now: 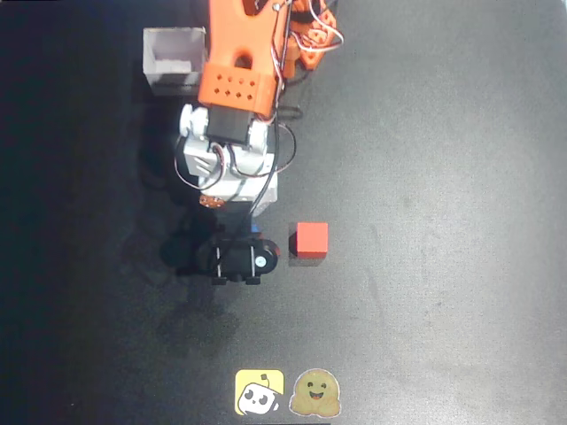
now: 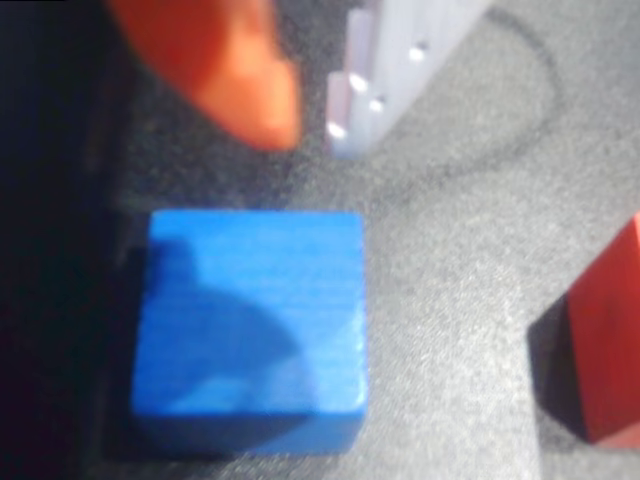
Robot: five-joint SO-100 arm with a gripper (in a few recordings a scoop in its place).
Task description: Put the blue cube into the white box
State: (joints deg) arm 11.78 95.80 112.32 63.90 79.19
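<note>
The gripper (image 2: 300, 110) hangs just above the blue cube (image 2: 250, 325), which sits on the dark table (image 1: 443, 177), left of the red cube (image 1: 311, 240). I cannot tell whether its jaws are parted. The white box (image 1: 173, 60) stands well away at the top left.

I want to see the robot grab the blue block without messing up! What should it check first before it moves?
1. Pincer above the blue cube: ok, the wrist view looks straight down on the cube.
2. Cube sits flat on the table: ok.
3. Pincer open wide enough: not ok, any gap between its tips is much narrower than the cube.
4. Red cube out of the way: ok, it sits apart to the right in both views.
5. White box ready: ok, it stands open at the top left of the overhead view.
6. Cube already gripped: not ok, nothing touches it.
</note>
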